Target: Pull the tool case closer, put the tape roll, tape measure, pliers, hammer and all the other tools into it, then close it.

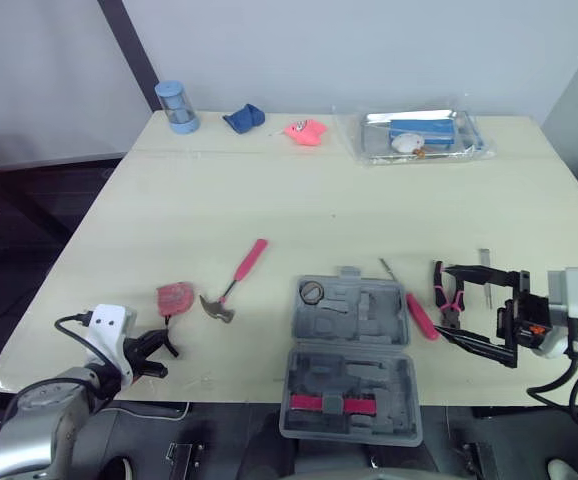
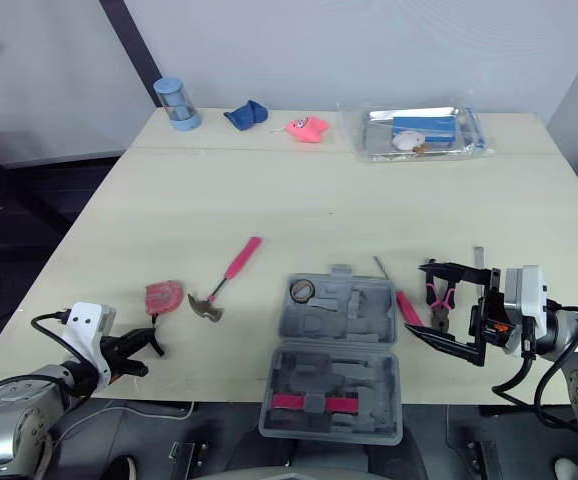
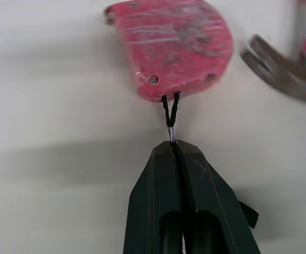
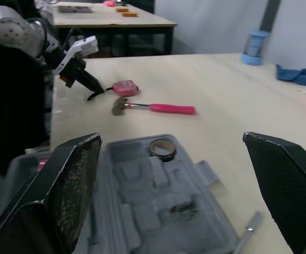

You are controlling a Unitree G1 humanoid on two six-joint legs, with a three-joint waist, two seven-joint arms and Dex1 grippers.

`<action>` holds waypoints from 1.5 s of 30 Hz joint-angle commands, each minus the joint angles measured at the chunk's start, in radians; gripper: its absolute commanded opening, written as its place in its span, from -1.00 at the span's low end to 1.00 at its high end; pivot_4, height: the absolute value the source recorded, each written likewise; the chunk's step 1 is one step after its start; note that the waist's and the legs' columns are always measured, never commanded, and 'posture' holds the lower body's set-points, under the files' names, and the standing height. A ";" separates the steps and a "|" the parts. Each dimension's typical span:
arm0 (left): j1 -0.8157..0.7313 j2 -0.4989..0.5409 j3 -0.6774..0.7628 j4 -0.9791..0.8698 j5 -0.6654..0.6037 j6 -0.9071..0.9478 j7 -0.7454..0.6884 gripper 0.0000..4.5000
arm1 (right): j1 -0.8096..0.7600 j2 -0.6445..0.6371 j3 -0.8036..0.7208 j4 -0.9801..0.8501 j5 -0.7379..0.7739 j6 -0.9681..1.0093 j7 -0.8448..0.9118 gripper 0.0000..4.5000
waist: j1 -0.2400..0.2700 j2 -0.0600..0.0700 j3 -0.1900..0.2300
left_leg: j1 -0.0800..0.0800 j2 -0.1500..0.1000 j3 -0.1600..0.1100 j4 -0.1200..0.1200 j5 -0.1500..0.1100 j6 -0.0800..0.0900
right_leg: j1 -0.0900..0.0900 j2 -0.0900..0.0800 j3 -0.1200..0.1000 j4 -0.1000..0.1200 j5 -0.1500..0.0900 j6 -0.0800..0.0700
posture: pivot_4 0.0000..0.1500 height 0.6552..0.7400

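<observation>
**Left fingers pinching the tape measure's cord; right fingers gaping by the pliers**

The left gripper (image 3: 174, 148) is moving low over the worktop (image 1: 299, 210) near its front left corner. Its fingers (image 3: 153, 201) are pressing fully together. They seem to be nipping the thin black cord (image 3: 169, 114) that is hanging from the red tape measure (image 1: 176, 296), though the exact bite at the tips is hard to make out. The tape measure is lying flat just beyond those fingertips, with the head of the pink-handled hammer (image 1: 237, 279) right beside it.

The tool case (image 1: 364, 315) is lying open near the front edge, well to the right of the tape measure. The tape roll (image 1: 312, 292) is sitting in a recess at its far left corner. The right gripper (image 1: 444, 301) is hovering by the pliers (image 1: 439, 288), just right of the case. Its fingers (image 4: 71, 185) are spreading wide and holding nothing.

The tape measure is likely a hard, compact and fairly dense shell. Carried by the cord, it is probably going to swing and twist, and so thin a cord could slide out of smooth fingers. Closing across the two flat faces of the body would be the surer hold. Failing that, a slow, low carry to the case is looking wise.
</observation>
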 commanded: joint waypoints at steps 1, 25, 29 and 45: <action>0.139 0.051 0.018 -0.103 -0.054 0.025 -0.129 -0.99 | 0.019 -0.042 0.016 0.012 0.000 -0.021 0.099 1.00 | -0.008 -0.001 0.000 | 0.000 0.001 0.001 -0.001 0.000 0.000 | 0.000 0.000 0.000 -0.002 0.000 0.000 | 1.00 1.00; 0.268 0.007 -0.007 -0.213 -0.100 -0.123 -0.260 -0.99 | -0.033 -0.037 0.067 0.068 -0.025 -0.050 0.172 1.00 | -0.001 0.000 0.001 | 0.000 0.001 0.002 -0.002 0.000 0.000 | 0.000 0.000 0.002 -0.004 0.000 0.000 | 1.00 1.00; 0.293 0.009 0.012 -0.213 -0.114 -0.136 -0.290 -0.35 | -0.035 -0.033 0.068 0.069 -0.028 -0.052 0.167 1.00 | -0.002 0.000 0.001 | 0.000 0.001 0.002 -0.002 0.000 0.000 | 0.000 0.000 0.002 -0.004 0.000 0.000 | 1.00 1.00; 0.378 -0.225 0.106 -0.195 -0.145 -0.486 -0.290 0.96 | -0.064 -0.024 0.076 0.090 -0.041 -0.059 0.163 1.00 | 0.001 -0.001 0.001 | 0.000 0.001 0.003 -0.002 0.000 0.000 | 0.002 0.000 0.002 -0.008 0.000 0.000 | 1.00 1.00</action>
